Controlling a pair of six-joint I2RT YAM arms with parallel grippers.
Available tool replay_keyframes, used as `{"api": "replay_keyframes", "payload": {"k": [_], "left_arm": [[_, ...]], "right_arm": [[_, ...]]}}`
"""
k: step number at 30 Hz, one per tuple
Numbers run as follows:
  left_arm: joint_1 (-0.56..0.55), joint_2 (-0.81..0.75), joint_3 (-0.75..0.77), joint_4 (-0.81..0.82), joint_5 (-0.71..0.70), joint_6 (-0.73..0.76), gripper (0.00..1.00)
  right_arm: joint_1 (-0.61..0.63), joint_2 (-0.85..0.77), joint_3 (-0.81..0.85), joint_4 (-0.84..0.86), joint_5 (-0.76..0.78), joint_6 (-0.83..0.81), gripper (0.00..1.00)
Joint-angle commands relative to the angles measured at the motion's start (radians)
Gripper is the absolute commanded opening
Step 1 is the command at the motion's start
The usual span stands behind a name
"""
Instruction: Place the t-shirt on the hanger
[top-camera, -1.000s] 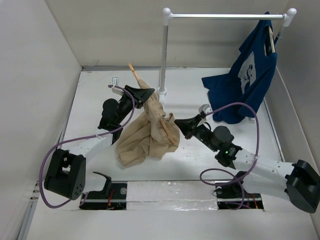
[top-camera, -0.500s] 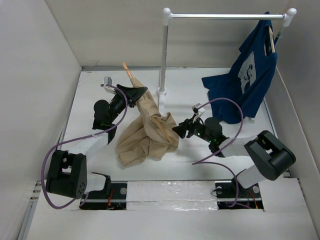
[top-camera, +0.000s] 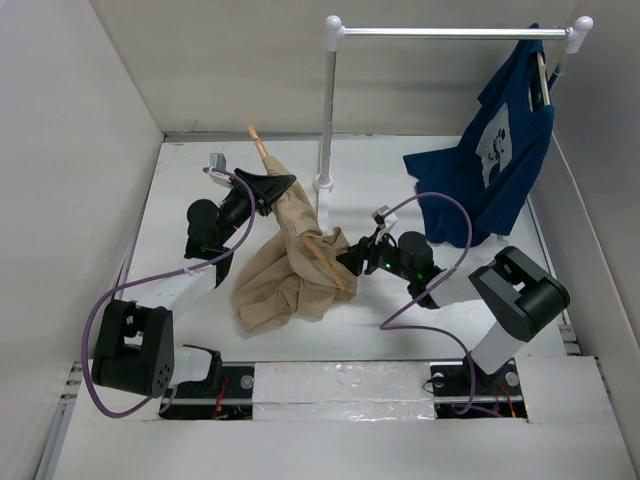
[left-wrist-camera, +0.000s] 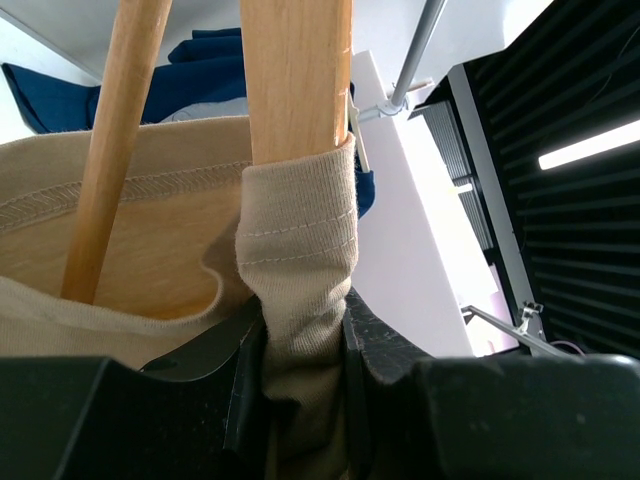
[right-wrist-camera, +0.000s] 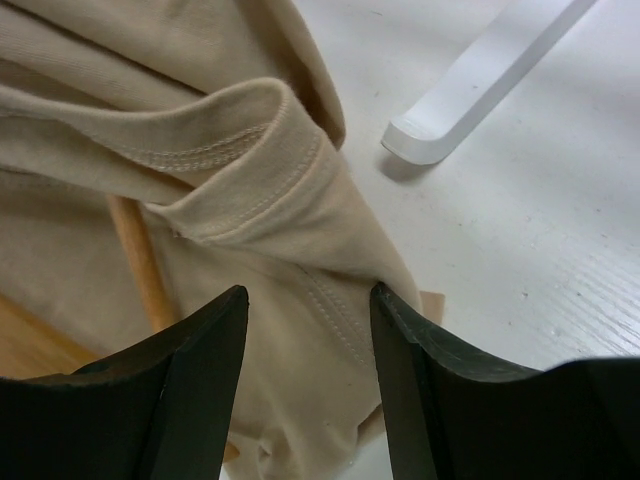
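Note:
The tan t-shirt (top-camera: 285, 275) hangs bunched from the wooden hanger (top-camera: 262, 148), its lower part heaped on the table. My left gripper (top-camera: 278, 186) is shut on the ribbed collar (left-wrist-camera: 300, 240), and a hanger arm (left-wrist-camera: 295, 70) rises out of that collar. A second wooden bar (left-wrist-camera: 115, 140) runs inside the neck opening. My right gripper (top-camera: 346, 262) is open at the shirt's right side, its jaws standing either side of a stitched fold (right-wrist-camera: 300, 290) without pinching it. A piece of the hanger (right-wrist-camera: 140, 260) shows under the cloth there.
A white clothes rail on a post (top-camera: 326, 110) stands at the back, its foot (right-wrist-camera: 470, 100) close to my right gripper. A dark blue printed t-shirt (top-camera: 490, 160) hangs from the rail's right end. White walls close in left, back and right.
My right gripper has opened and the right arm has swung left toward the shirt's right edge. The left arm shifted the hanger and collar slightly left, then held still.

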Motion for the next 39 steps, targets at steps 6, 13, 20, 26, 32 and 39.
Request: {"api": "replay_keyframes", "payload": {"k": [6, 13, 20, 26, 32, 39], "left_arm": [[0.006, -0.023, 0.062, 0.094, 0.016, -0.02, 0.0], [0.006, -0.02, 0.088, 0.074, 0.01, -0.014, 0.0], [0.006, 0.015, 0.084, 0.146, 0.021, -0.064, 0.0], [0.006, 0.006, 0.077, 0.145, 0.021, -0.06, 0.0], [0.006, 0.006, 0.084, 0.137, 0.021, -0.057, 0.0], [0.006, 0.02, 0.099, 0.157, 0.007, -0.078, 0.0]], "right_arm": [[0.028, 0.005, 0.043, 0.031, 0.108, -0.043, 0.44], [0.048, 0.021, 0.027, 0.055, 0.102, -0.026, 0.19], [0.066, 0.05, 0.02, 0.078, 0.105, -0.017, 0.41], [0.076, 0.062, 0.051, 0.051, 0.12, -0.03, 0.43], [0.076, 0.051, 0.056, 0.049, 0.148, -0.028, 0.03], [0.106, 0.006, -0.038, 0.129, 0.177, 0.023, 0.0]]}}
